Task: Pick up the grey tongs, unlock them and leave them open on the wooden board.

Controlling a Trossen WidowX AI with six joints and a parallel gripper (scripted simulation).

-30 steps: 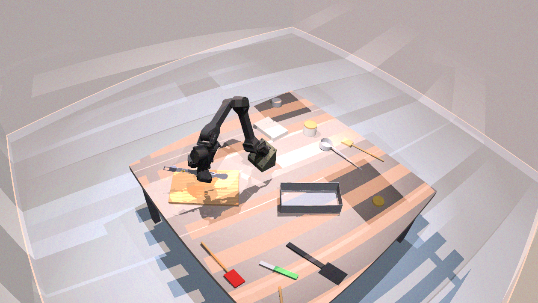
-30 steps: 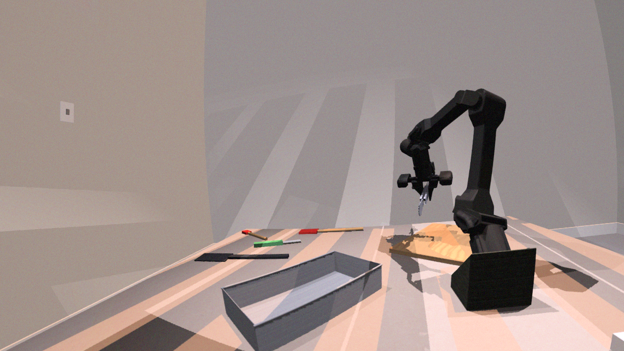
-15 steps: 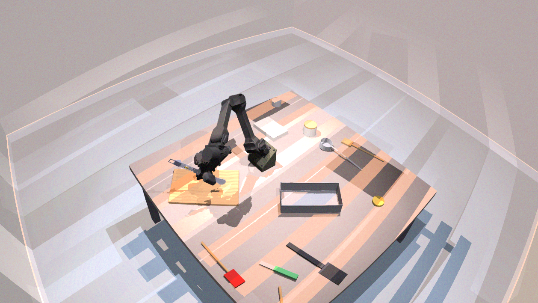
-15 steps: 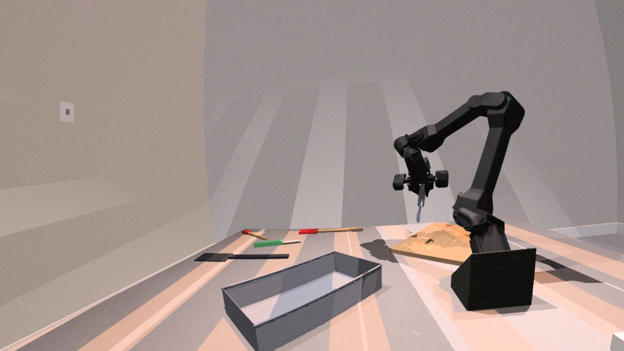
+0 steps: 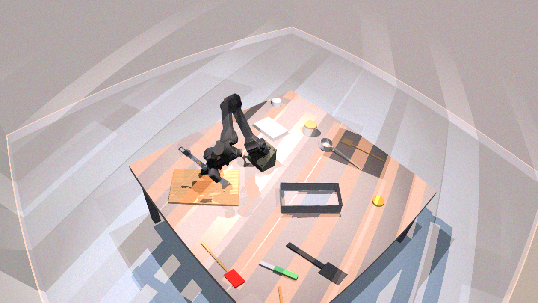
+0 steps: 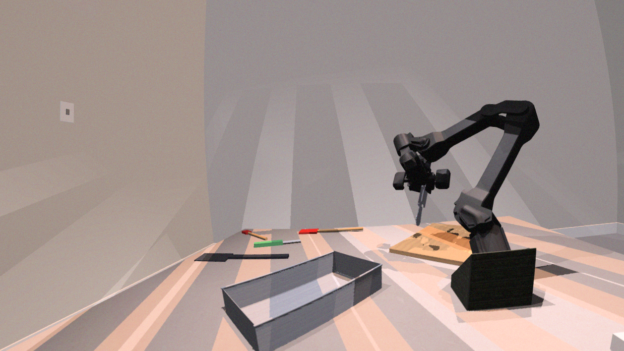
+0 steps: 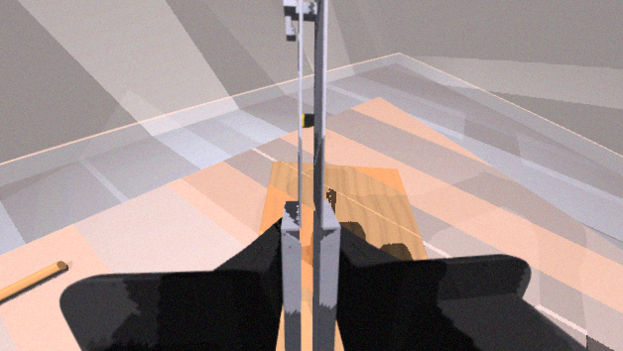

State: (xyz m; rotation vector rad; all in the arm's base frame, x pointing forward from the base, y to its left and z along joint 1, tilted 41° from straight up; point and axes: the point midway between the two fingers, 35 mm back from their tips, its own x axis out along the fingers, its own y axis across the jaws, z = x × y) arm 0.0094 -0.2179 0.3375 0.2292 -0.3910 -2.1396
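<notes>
Now aloft: grey tongs gripped over the wooden board, tips down

The grey tongs (image 5: pixel 191 158) (image 6: pixel 421 198) (image 7: pixel 319 149) are clamped in the gripper (image 5: pixel 205 169) (image 6: pixel 422 186) (image 7: pixel 304 221), whose fingers are closed on them. They hang clear of the table (image 5: pixel 255 233) (image 6: pixel 174 301) at a slant, the scalloped tips pointing downward below the fingers and the hinge end rising away on the other side. From the wrist, the two tong arms run close together and nearly parallel, with a narrow gap between them; whether the lock is released cannot be told.

Under the gripper lies the wooden board (image 5: pixel 188 194) (image 6: pixel 410 248) (image 7: pixel 377 198), apart from the tongs and marked by shadows. Beside the gripper, the arm's base (image 5: pixel 269 165) (image 6: pixel 502 283) stands on the table. Farther from the gripper, past the board, sits the roasting tin (image 5: pixel 310 209) (image 6: pixel 318 301), with nothing lying across its rim.

Well apart from the gripper, along one table edge, are a red-headed spatula (image 5: pixel 234 277) (image 6: pixel 308 231), a green-handled tool (image 5: pixel 285 272) (image 6: pixel 268 243) and a black spatula (image 5: pixel 333 273) (image 6: pixel 214 257). Beyond the base from the gripper are a white slab (image 5: pixel 270 127) and a yellow-lidded jar (image 5: pixel 309 129).
</notes>
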